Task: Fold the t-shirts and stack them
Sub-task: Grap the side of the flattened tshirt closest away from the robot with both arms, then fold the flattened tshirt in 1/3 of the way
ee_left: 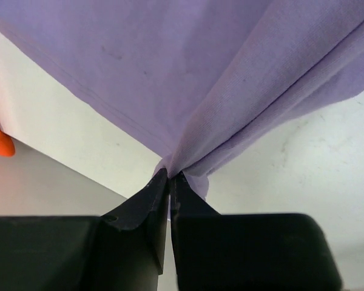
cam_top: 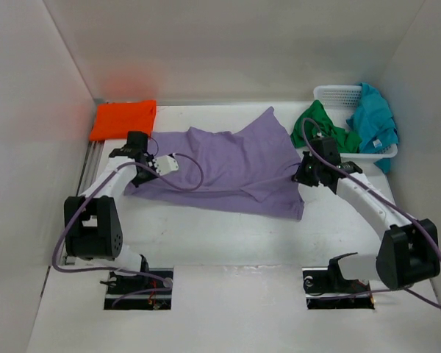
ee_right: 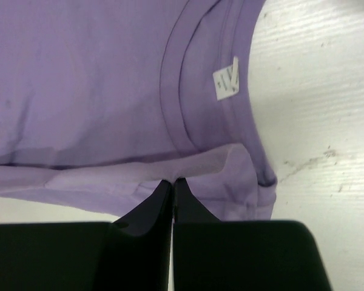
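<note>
hidden: the right claw's point(ee_right: 173, 182) tips sit buried in a fold of the lavender t-shirt point(cam_top: 228, 169), and how much cloth lies between them can't be told. In the top view both claws' tips are masked by their own wrists.
cut off: both wrist views crop the lavender t-shirt. The left wrist view catches only a sliver of the orange t-shirt point(cam_top: 123, 119) at its left edge.
hard to read: the print on the white label point(ee_right: 225, 79) inside the collar point(ee_right: 171, 91) is too small.
surface: white table point(cam_top: 235, 250), with grey scuff marks beside the collar.
room: plain white walls point(cam_top: 228, 51) on three sides, with an orange glow on the wall above the orange t-shirt.
orange t-shirt: folded flat at the far left corner of the table.
lavender t-shirt: spread and rumpled across the middle of the table, between the two arms.
green t-shirt point(cam_top: 325, 126): draped over the left rim of the white mesh basket point(cam_top: 334, 93), at the far right corner.
teal t-shirt point(cam_top: 373, 125): heaped in the basket, hanging over its right rim.
left claw point(ee_left: 170, 176): jaws pinched together on a gathered bunch at the lavender t-shirt's left edge, with cloth fanning out from the tips.
right claw: jaws closed tight on a folded edge of the lavender t-shirt, just beside the collar.
</note>
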